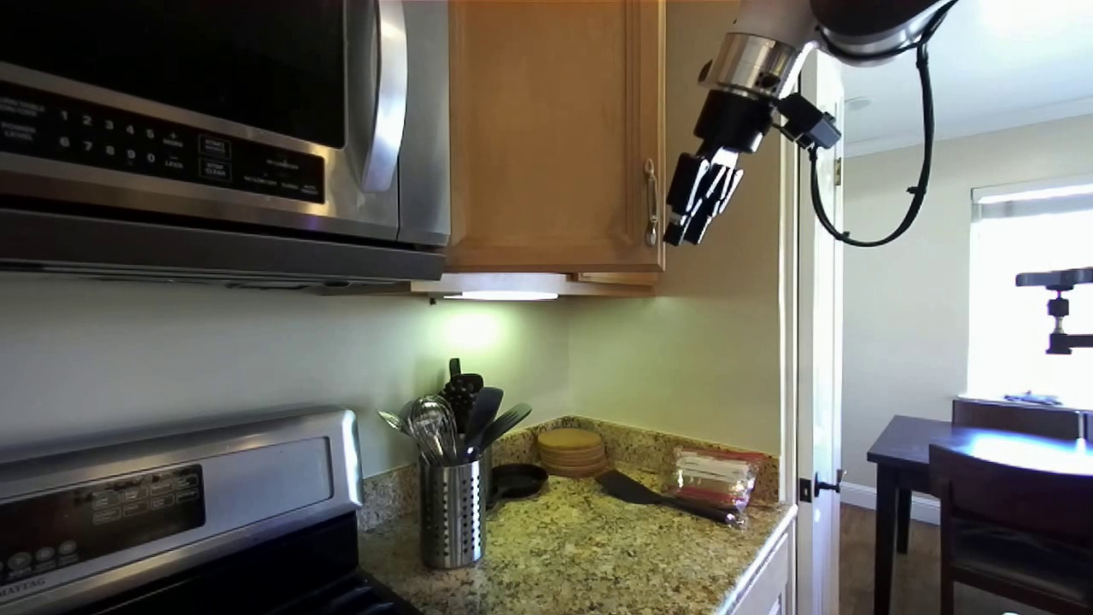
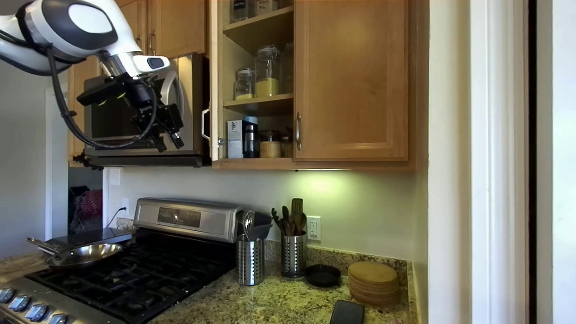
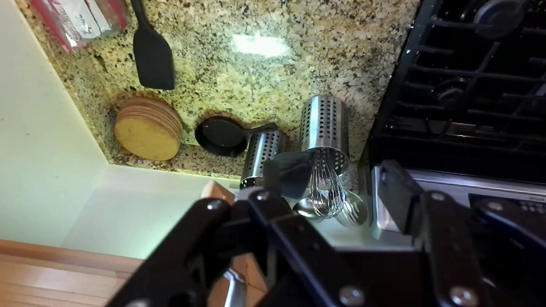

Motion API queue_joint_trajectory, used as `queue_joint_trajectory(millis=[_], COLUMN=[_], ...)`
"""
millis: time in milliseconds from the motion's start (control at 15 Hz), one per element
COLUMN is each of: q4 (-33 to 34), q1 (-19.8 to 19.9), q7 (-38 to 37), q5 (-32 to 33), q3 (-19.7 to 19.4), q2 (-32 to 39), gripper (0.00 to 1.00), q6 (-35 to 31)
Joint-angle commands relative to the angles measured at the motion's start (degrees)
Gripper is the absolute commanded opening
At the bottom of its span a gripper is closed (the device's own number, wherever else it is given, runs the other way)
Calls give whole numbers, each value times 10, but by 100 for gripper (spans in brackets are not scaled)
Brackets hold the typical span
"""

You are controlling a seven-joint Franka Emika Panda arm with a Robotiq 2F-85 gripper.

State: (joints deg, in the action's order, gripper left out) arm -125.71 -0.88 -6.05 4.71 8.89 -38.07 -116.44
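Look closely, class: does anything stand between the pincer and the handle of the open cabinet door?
Nothing visible does. Both exterior views show only a gap between the pincer and the cabinet door handle; in the wrist view the handle appears beside the open fingers, not between them.

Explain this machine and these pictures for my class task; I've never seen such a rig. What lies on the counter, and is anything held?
The machine is a robot arm ending in a two-fingered gripper. Two pictures look on from outside the robot; the third comes from its wrist camera.

On the speckled counter stand two perforated steel utensil holders, one holding a whisk. Also there are a small black skillet, a stack of round tan discs, a black spatula and a clear, red-edged plastic bag.

The fingers stand apart with nothing between them, so nothing is held; the gripper hangs near the handle of the open cabinet door.
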Motion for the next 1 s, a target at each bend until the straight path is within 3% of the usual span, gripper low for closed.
queue_joint_trajectory(millis=[0, 267, 467, 933], q4=[37, 50, 47, 42], q1=[4, 15, 26, 98], q7=[-26, -101, -170, -334], q5=[0, 0, 9, 95], q3=[-2, 8, 19, 82], q2=[51, 67, 59, 52], gripper=[34, 7, 1, 6], q6=[-17, -55, -90, -165])
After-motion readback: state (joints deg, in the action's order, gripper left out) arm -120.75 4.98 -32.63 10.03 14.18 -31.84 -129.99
